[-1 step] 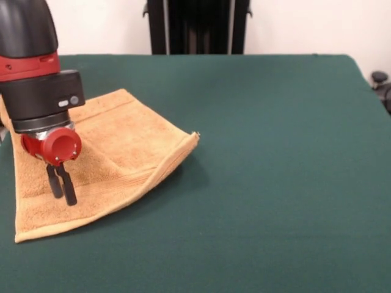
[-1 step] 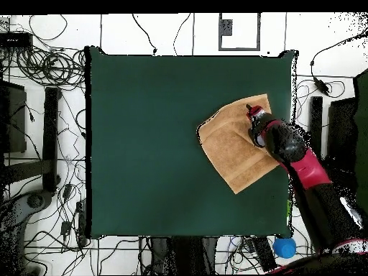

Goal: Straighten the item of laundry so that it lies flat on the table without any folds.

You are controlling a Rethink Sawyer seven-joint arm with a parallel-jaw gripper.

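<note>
Green felt table (image 1: 275,183) carries the towel (image 1: 116,159) at its left side in the front view, well apart from the bare right half; the right corner (image 1: 194,137) curls up off the cloth and a ridge runs along the right edge. Gripper (image 1: 62,187) hangs over the towel's near-left part, its 2 fingers (image 1: 69,187) together with nothing between them, tips at or just above the terry. Task looks mostly done but unfinished: most of the towel lies spread, the raised right corner and edge still need flattening.

plain golden-tan towel (image 1: 116,152) on dark green table (image 1: 275,183); red-and-black arm (image 1: 36,73), black pincer (image 1: 62,194).
</note>
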